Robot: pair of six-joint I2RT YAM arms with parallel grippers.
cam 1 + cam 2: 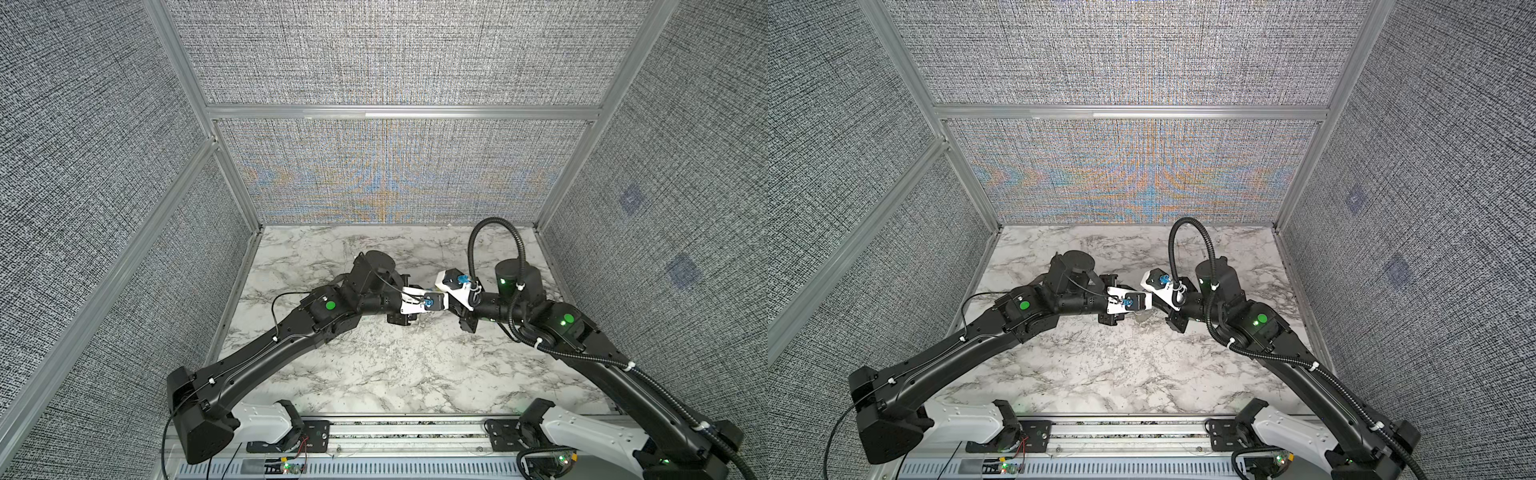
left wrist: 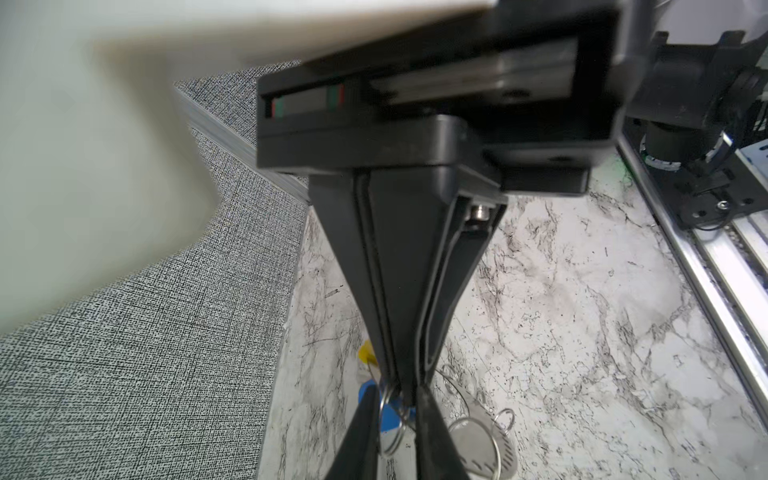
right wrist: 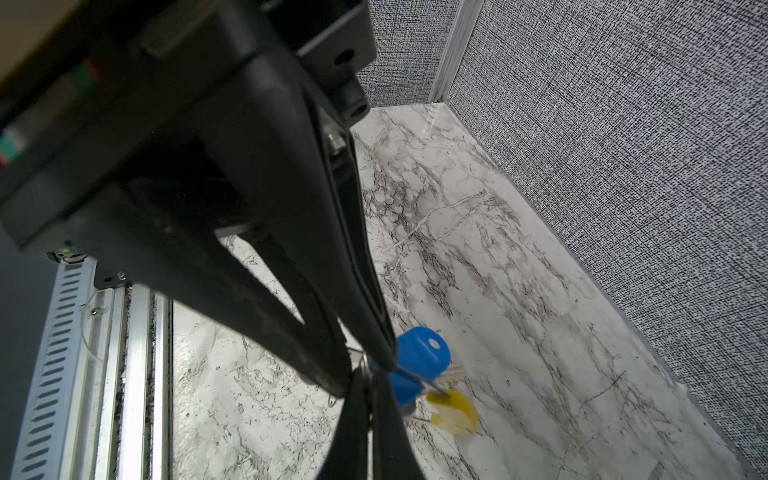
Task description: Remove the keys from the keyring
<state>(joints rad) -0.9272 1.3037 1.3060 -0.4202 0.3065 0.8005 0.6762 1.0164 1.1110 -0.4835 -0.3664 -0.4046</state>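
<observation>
So the ring [image 2: 388,419] is a thin grey wire loop sitting right at the spot where both hands meet, about mid-worktop. The blue key [image 3: 424,353] is just behind that spot, and the yellow sleeve [image 3: 455,411] is just past the key. The pale key [image 2: 482,444] lies a bit off to the side with a couple of small wire loops by it. I can't tell if the bunch is resting on the worktop [image 1: 395,374] or lifted off it.

The left hand [image 2: 405,392] has its fingers drawn together at the tips. The right hand [image 3: 370,372] is fully closed, also tip to tip. Both are nipped onto the same point of the bunch, but I can't tell which bit each one actually pinches, the wire or the blue key.

Each hand mostly blocks the other's camera. In the left wrist view the right hand's fingers [image 2: 361,436] cover most of the blue key. In the right wrist view the left hand's fingers [image 3: 390,436] cut across it and the pale key is hidden completely.

In both top views the wrist cameras sit over the whole bunch. Only a pale sliver [image 1: 1144,323] peeks out between the arms in a top view.

Around it all there are just grey fabric walls [image 1: 104,208] and the metal rail [image 3: 141,374] at the worktop's near edge.
</observation>
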